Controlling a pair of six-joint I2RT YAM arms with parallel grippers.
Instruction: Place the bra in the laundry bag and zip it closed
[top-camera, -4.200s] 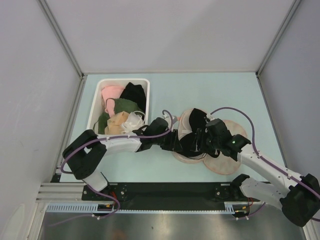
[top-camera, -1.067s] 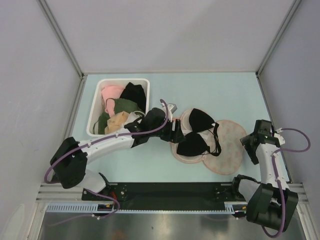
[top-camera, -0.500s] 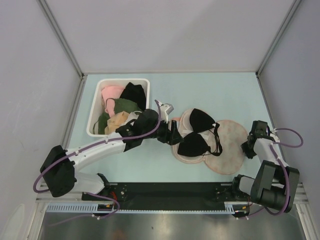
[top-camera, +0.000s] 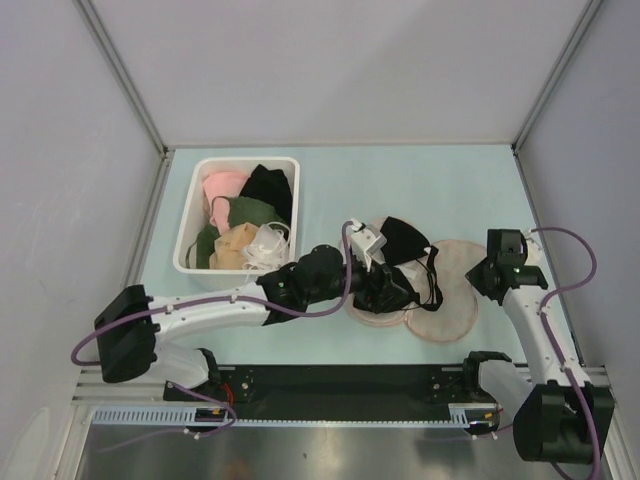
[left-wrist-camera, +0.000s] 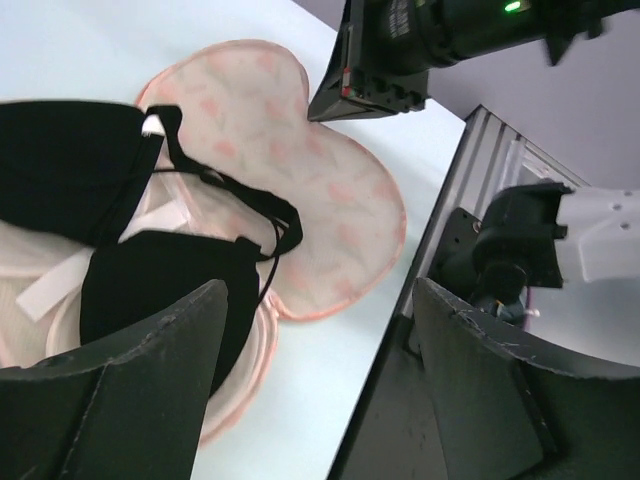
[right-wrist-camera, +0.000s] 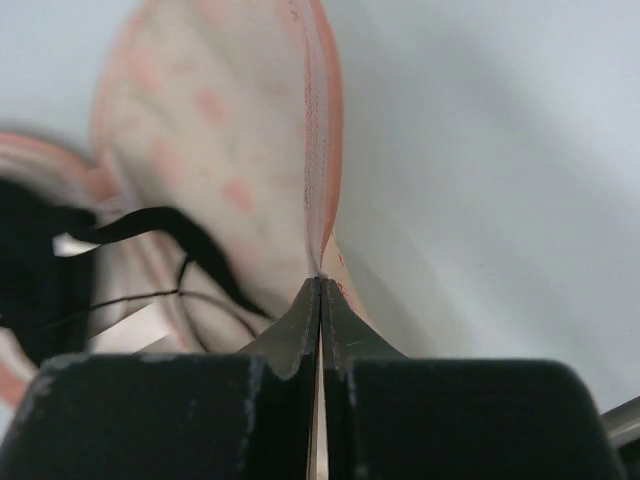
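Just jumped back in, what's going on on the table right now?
The laundry bag lies open, with the bra resting on its padded half and the straps trailing onto the patterned flap. The right hand is pinched shut on that flap's rim. The left hand hovers open over the bra. The bag is not zipped yet.

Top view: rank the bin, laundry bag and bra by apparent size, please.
1. The bin and the laundry bag, lying open: too close to rank, and the left arm covers part of the bag.
2. The bra: clearly smallest, partly under the left arm.
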